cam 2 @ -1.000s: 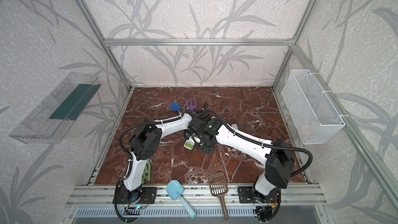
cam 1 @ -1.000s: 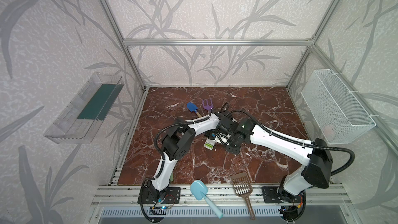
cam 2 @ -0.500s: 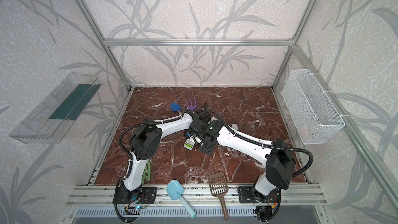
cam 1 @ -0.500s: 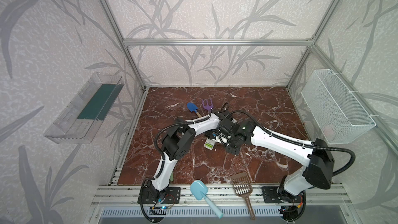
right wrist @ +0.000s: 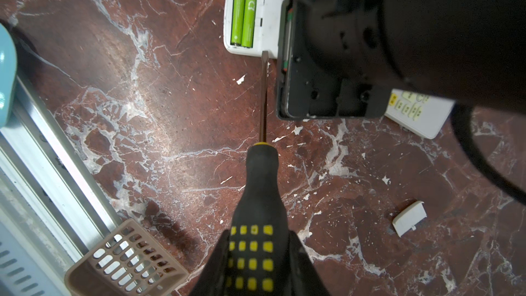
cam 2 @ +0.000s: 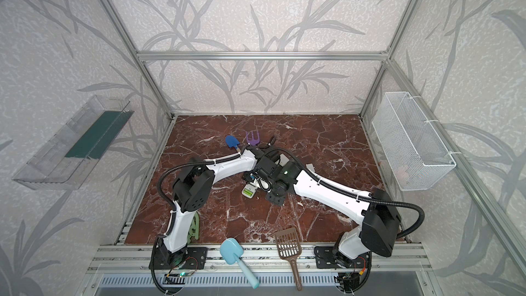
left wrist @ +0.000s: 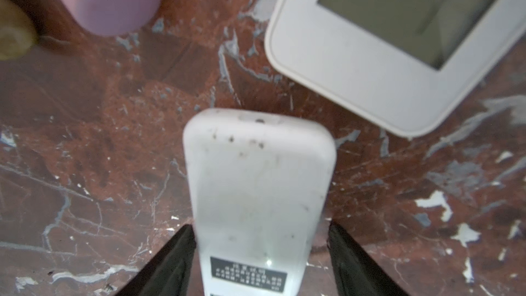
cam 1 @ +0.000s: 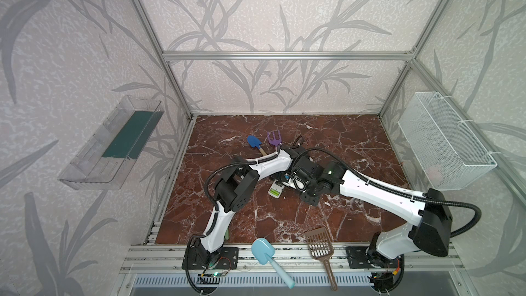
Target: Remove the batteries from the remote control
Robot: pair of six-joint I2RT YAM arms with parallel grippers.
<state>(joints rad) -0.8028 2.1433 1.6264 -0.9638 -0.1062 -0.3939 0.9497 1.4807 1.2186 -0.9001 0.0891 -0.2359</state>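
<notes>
In both top views, two robot arms meet over the middle of the marble table (cam 1: 355, 138). The white remote control (cam 1: 275, 191) lies there back up. Its lime-green batteries (cam 2: 248, 193) show in the open bay at the end pointing to seven o'clock. A blue trowel (cam 1: 252, 141) lies at eleven o'clock from the remote, and a brown scoop (cam 1: 318, 244) at five o'clock.

In the left wrist view, the left gripper (left wrist: 259, 227) straddles the remote's plain end with its jaws spread, and a gap shows on one side.

In the right wrist view, the right gripper (right wrist: 259, 252) pinches the yellow-black screwdriver (right wrist: 260, 195). Its blade tip is at the remote's edge, just beside the two batteries seated in the bay. A loose white cover (right wrist: 410, 217) lies well apart.
</notes>
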